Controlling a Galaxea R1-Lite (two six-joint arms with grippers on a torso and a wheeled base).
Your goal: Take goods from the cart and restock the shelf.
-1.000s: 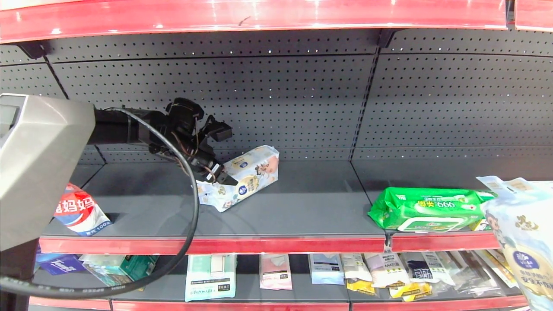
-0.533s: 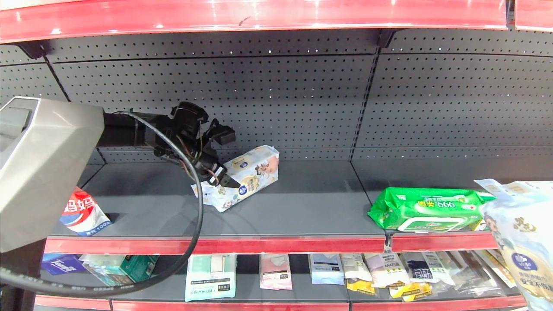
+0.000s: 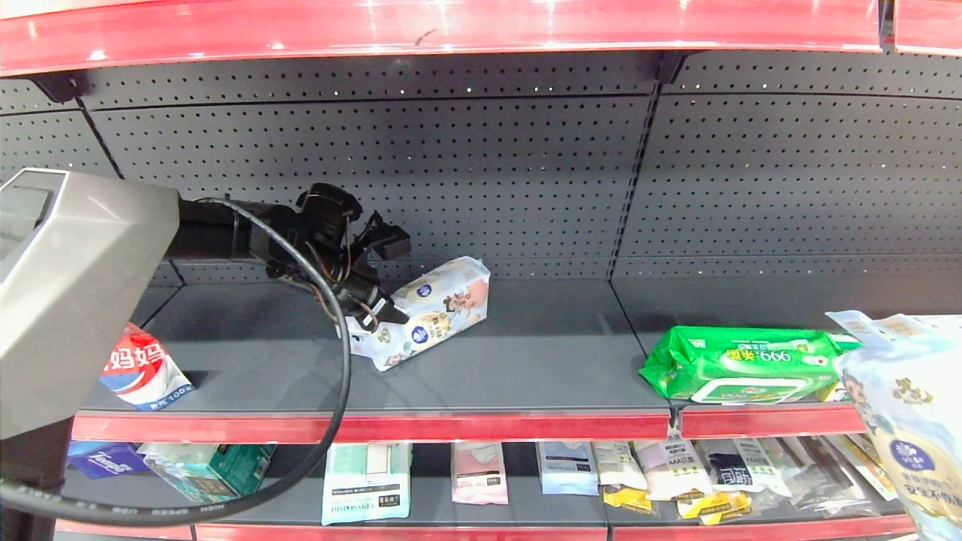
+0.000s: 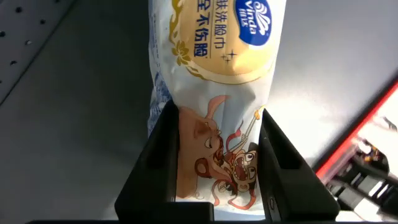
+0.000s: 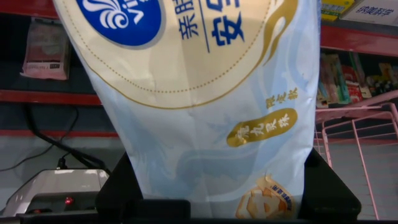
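Observation:
A white wipes pack [image 3: 436, 308] with cartoon print lies tilted on the grey middle shelf [image 3: 526, 361], its far end raised toward the pegboard. My left gripper [image 3: 379, 312] is shut on its near end. In the left wrist view the black fingers [image 4: 163, 155] clamp both sides of that pack [image 4: 214, 74]. A second, similar white pack [image 3: 909, 406] hangs at the right edge of the head view, in front of the shelf. My right gripper [image 5: 224, 196] is shut on this second pack [image 5: 199, 112], which hides most of the fingers.
A green wipes pack [image 3: 744, 364] lies on the right part of the shelf. A red, white and blue pack [image 3: 139, 368] stands at the left. The lower shelf holds several small packets [image 3: 481, 469]. A pink wire cart [image 5: 367, 143] stands below the right gripper.
My left gripper moved slightly down and closed on the pack, which stayed about where it was. The right pack did not move.

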